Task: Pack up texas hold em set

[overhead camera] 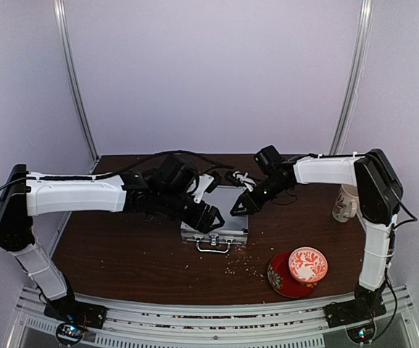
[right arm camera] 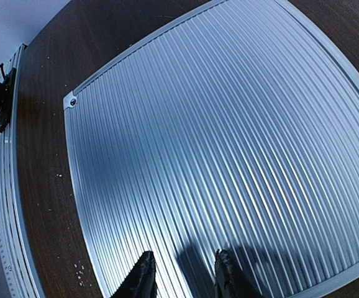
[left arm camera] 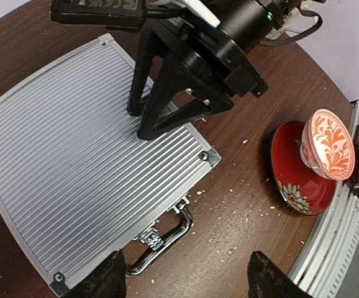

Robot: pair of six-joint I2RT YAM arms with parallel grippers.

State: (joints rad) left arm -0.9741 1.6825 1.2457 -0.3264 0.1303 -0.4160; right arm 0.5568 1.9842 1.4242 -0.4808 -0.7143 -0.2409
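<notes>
While the silver case [left arm camera: 74, 186] lies shut and flat in the middle of the table [left arm camera: 241, 205], handle [left arm camera: 161, 239] toward the arms, no chips, cards or dice show outside it, so the packing looks nearly done. The right gripper [left arm camera: 139, 123] rests its fingertips on the ribbed lid, fingers a little apart, gripping nothing. The left gripper [left arm camera: 189, 279] hovers over the handle side, fingers wide apart and empty. Whether the case is latched cannot be told; that may be what remains.

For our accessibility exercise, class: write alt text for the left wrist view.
A closed, ribbed silver briefcase lies on a brown table, with the right gripper pointing down at its lid. Beside it, a patterned bowl sits on a red saucer.
</notes>
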